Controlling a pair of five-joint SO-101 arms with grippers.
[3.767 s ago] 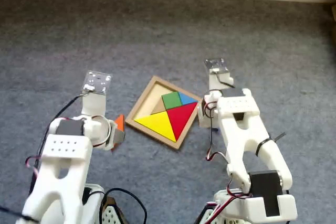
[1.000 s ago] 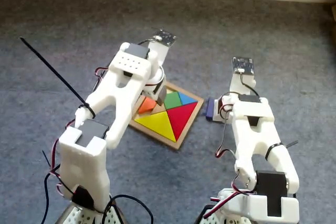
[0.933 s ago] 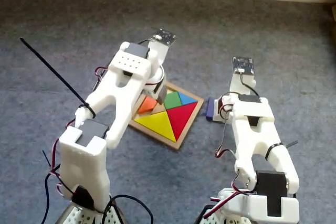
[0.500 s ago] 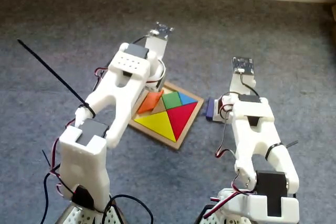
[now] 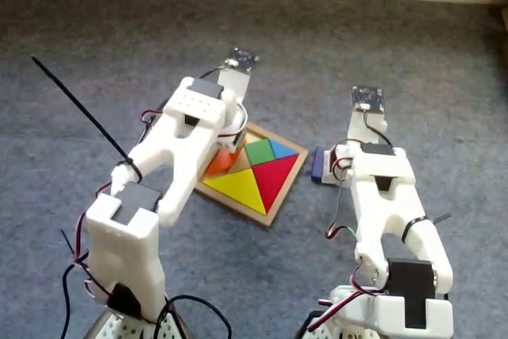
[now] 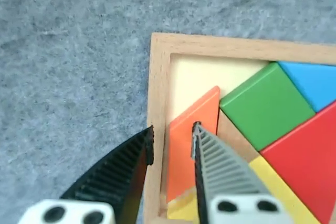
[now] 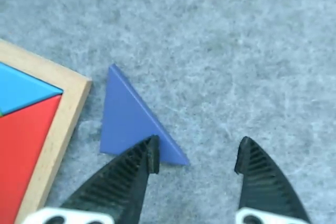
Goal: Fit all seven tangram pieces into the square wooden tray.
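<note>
Five pieces look seated to me, a sixth is half home, and one is outside the tray. Nearest in the square wooden tray [image 6: 160,87] lies the yellow triangle [image 5: 236,186], with the red triangle [image 5: 274,176] flat against it on the right.

Just off the tray's right side, the dark blue triangle [image 7: 126,116] lies flat on the grey surface, close to the rim. The right hand [image 7: 197,156] hangs over it with its fingers spread wide and nothing between them. One fingertip is above the triangle's near corner, the other over bare surface.

Farther in, a small tan piece [image 6: 233,140] sits mid-tray beside the green square [image 5: 259,151], and the light blue triangle [image 5: 282,148] fills the far right corner.

On the left side, the left hand [image 6: 172,134] is down at the tray with a narrow gap, one finger over the rim and the other over the orange piece [image 6: 190,129]. I cannot tell whether it grips that piece. The piece's near end seems to ride on a yellow edge, and pale tray floor shows bare in the far left corner. I judge that the orange piece needs settling, and the dark blue triangle then has to go in.
</note>
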